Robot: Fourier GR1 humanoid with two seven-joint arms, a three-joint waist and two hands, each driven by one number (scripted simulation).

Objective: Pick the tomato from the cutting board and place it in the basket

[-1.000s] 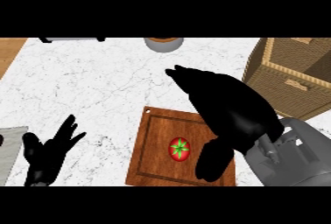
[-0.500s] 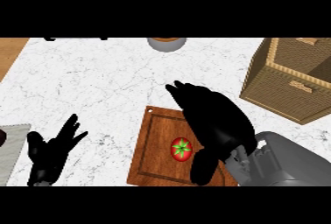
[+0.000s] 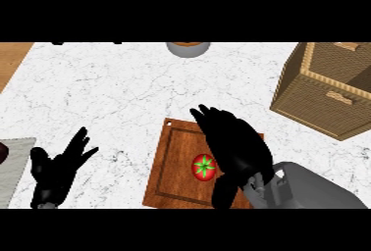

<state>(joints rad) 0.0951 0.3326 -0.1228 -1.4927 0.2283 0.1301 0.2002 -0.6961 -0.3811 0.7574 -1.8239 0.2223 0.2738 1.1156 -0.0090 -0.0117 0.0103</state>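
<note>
Tomato (image 3: 204, 167) on cutting board (image 3: 174, 166) | basket (image 3: 330, 90) — apart | right hand (image 3: 235, 144) spread, ungrasping

No readable text or signs anywhere

Right robot hand (image 3: 233, 147): matte black all over, long tapered fingers and a thicker thumb, no markings or seams readable. Wrist end joins a grey forearm (image 3: 308, 191), boxy with rounded edges, lighter grey top face and darker sides; a small grey mechanical joint piece shows where black meets grey. Left robot hand (image 3: 58, 169): same plain black, slim pointed fingers, a small grey bit at its wrist.
</note>
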